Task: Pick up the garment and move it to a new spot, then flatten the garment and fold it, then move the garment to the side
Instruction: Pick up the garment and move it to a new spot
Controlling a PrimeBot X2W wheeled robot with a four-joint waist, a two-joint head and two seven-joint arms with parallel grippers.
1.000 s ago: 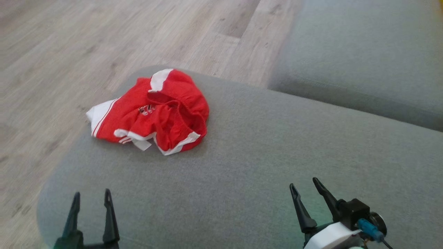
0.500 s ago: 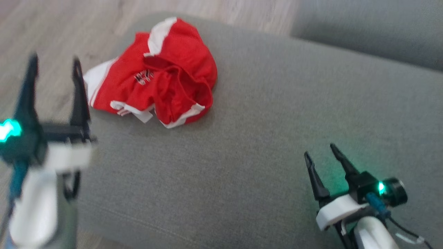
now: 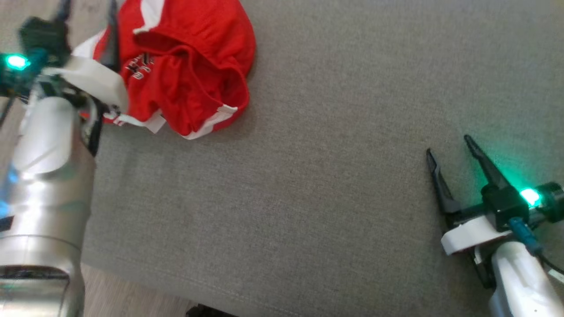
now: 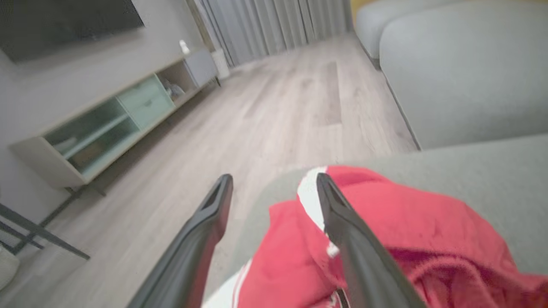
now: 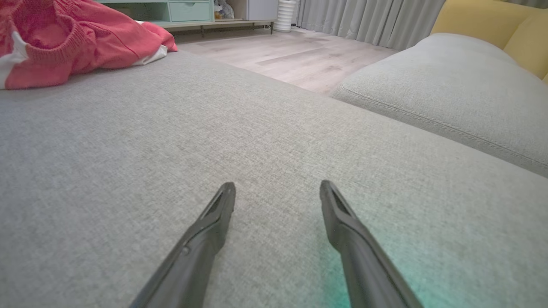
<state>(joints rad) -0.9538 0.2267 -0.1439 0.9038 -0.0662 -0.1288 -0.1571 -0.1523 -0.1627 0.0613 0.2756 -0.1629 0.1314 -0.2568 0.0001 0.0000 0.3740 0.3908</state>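
Note:
A crumpled red garment [image 3: 189, 66] with white trim lies near the far left corner of the grey couch cushion [image 3: 308, 185]. My left gripper [image 3: 87, 6] is open and hovers over the garment's left edge, with nothing between its fingers. In the left wrist view the left gripper [image 4: 274, 177] straddles the cushion corner, and its right finger crosses the white band of the garment [image 4: 406, 226]. My right gripper [image 3: 448, 145] stands open over bare cushion at the right, far from the cloth. The right wrist view shows this right gripper [image 5: 277, 185] low over the fabric, with the garment [image 5: 77, 47] at the upper left.
A second grey cushion [image 5: 449, 94] lies beyond a gap to the right, with a yellow backrest [image 5: 492, 25] behind it. Wood floor [image 4: 278, 107] begins just past the garment's corner. A low TV cabinet [image 4: 107, 124] stands along the wall.
The head camera has tilted down, shifting the whole picture. My left arm has come up and forward to the garment's left edge. The right gripper has edged forward. The garment lies as before.

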